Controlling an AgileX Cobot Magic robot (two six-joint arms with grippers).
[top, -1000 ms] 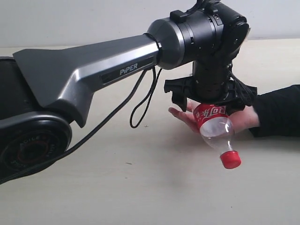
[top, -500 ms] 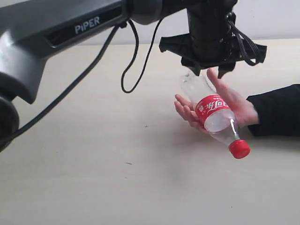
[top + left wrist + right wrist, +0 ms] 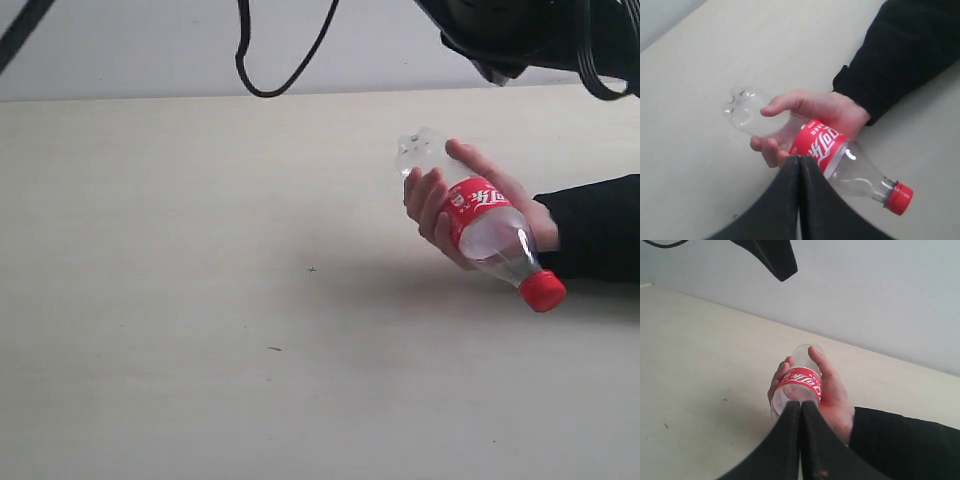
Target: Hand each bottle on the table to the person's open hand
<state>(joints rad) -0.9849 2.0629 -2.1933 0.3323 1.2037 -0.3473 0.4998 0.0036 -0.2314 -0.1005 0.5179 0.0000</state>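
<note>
We see the clear bottle with the red label (image 3: 478,208) lying in the person's hand (image 3: 430,207), near the right edge of the surface (image 3: 200,320) as the exterior view shows it. The fingers curl up around the body on one side and the thumb lies over the other, so the hand wraps the bottle at and just behind the label. The black sleeve (image 3: 600,225) comes in from that right edge.

The bottle's long axis runs on a slant. Its lumpy clear base points toward the far edge and toward the middle of the surface, while its red cap (image 3: 543,291) points toward the near edge and the right edge. The cap end sits lower than the base, so the bottle tips downward toward its neck. The cap end sticks out well past the hand, and we cannot tell whether it touches the surface.

The left gripper (image 3: 799,159) is clenched, its two black fingers pressed flat together, and it sits above the bottle and apart from it. The right gripper (image 3: 801,404) is clenched the same way, its fingers meeting along one seam, with the hand and bottle beyond its tip.
</note>
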